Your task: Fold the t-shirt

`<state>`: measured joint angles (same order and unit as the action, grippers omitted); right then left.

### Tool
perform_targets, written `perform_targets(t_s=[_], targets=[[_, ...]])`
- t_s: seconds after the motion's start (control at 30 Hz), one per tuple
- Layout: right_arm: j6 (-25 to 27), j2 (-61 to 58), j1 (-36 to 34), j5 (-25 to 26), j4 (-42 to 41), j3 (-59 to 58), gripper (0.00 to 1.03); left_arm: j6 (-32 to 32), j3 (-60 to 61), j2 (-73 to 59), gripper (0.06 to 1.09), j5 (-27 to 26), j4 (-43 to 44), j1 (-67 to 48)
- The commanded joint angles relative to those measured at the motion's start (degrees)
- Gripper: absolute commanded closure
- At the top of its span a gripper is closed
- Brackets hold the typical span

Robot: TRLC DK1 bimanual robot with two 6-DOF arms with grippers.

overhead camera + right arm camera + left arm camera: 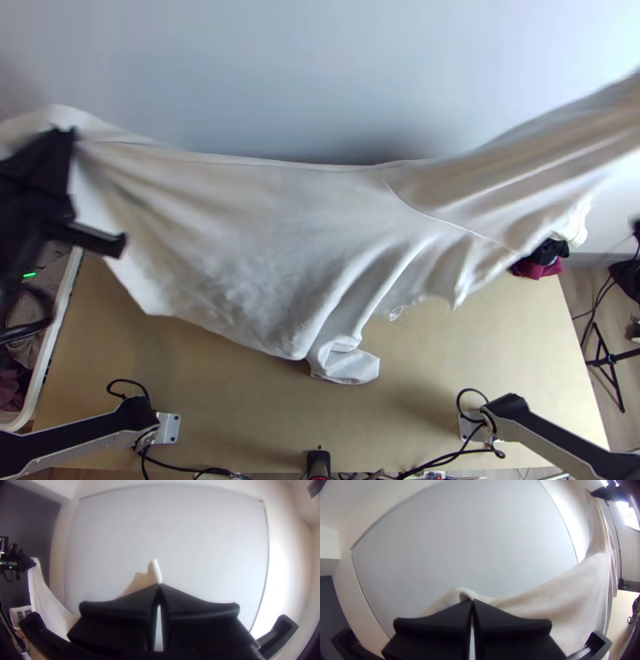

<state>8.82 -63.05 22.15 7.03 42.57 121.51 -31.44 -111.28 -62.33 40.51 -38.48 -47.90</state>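
Wall panel (463,540): broad, pale grey, standing beyond the table's far side. Table (464,352): light wood; its bare surface shows between the garment's lowest folds and the two arm bases, and along the right side down to the near corner.

T-shirt (264,240): off-white, raised and stretched between the two grippers, across the table's far part and out past both its sides. Top edge sagging at the middle, folds slanting down; a small bunched end hangs lowest, near the table's middle. Whether that end touches the wood cannot be told.

Bin (57,328): white rim, cloths inside, just beside the table's left edge. Stand (610,356): black, on the floor, right of the table. Clothes (540,264): dark and magenta, by the far right corner, partly behind the shirt.

Left gripper (68,134): blurred, over the far left; in its wrist view, tips pressed together on the shirt's upper edge. Right gripper (160,584): tips closed on the other end of the shirt, a short tuft standing up beyond them, in front of the panel.
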Motion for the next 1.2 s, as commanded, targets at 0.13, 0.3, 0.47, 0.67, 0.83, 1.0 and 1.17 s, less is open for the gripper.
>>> perform_targets(t_s=[0.13, 0.3, 0.47, 0.67, 0.83, 1.0, 1.17], targets=[[-9.96, -13.07, 1.40, -0.08, -0.82, -2.77, 1.00, 3.84, 16.89, -2.10, 1.05, -11.16, 17.03, 12.92], [-11.19, -19.04, 1.23, -0.17, -3.19, -3.83, 1.00, 10.96, 20.32, -5.97, 1.05, -19.42, 18.44, 24.08], [-11.28, -25.99, 0.52, -0.52, -4.95, -3.39, 1.00, 14.74, 26.47, -8.95, 1.05, -24.60, 22.31, 31.82], [-11.37, -34.07, -1.15, -0.87, -10.13, -2.42, 1.00, 15.45, 32.27, -13.26, 1.05, -26.98, 29.95, 36.83], [-11.72, -41.98, -2.90, -0.79, -11.37, 3.20, 1.00, 15.45, 31.48, -19.33, 1.05, -28.65, 36.19, 40.52], [-11.63, -48.75, -3.17, -0.70, -11.37, 6.10, 1.00, 17.47, 27.35, -27.59, 1.05, -29.61, 37.34, 41.75], [-11.63, -53.23, -2.99, -0.70, -11.37, 6.46, 1.00, 19.05, 24.54, -34.71, 1.05, -29.61, 39.09, 40.60]])
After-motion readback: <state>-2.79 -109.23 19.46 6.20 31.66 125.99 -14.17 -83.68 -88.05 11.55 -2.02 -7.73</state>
